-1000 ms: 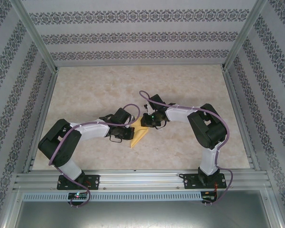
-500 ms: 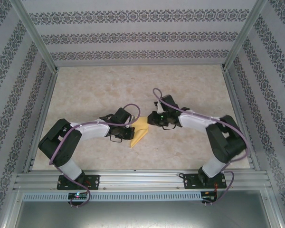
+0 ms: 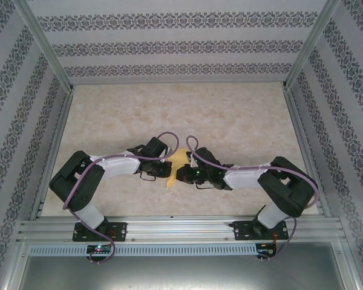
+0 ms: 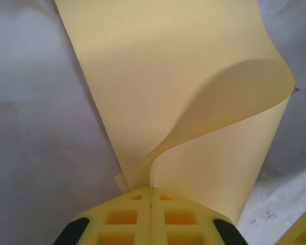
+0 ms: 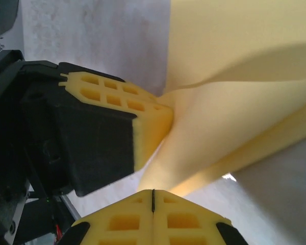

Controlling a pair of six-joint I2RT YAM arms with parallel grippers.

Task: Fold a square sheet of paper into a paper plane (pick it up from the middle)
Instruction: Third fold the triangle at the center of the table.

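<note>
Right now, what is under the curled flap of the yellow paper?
A lower layer of the same yellow paper sheet, lying over the marbled table. The table surface beneath that layer is covered.

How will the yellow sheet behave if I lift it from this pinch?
Likely floppy: the square sheet of paper bows in a loose curl just beyond the left gripper, which pinches it. Probably very light, since the thin flap holds itself up. It may sag, swing or crease when moved.

Both arms bent inward, pincers nose to nose just below frame centre.
The left pincer (image 3: pixel 168 170) is clamped flat on the paper sheet (image 4: pixel 168 76); the right pincer (image 3: pixel 180 174) has its pads pressed together, with the elbows jutting toward lower left and lower right.
</note>
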